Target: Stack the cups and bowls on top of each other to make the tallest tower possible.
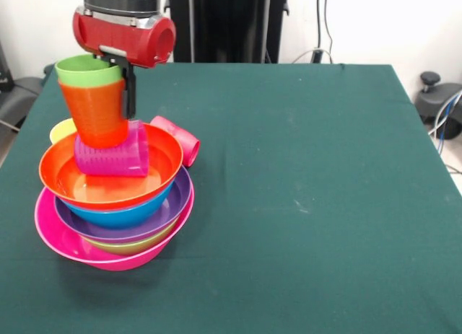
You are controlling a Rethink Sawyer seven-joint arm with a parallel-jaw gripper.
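The tower stands on the worktop: pink bowl as base, then green, purple and blue bowls nested in it, the orange bowl topmost. Inside the orange bowl sits the purple cup, lying on its side. The end effector grips the rim of the orange cup, which has the green cup nested in it; both are upright, their long axis vertical. The orange cup's base touches or hangs just over the purple cup, shifted slightly to one side of its centre. The coming move likely turns on that offset. The red cup lies on its side behind the tower; a yellow cup peeks out behind the orange bowl.
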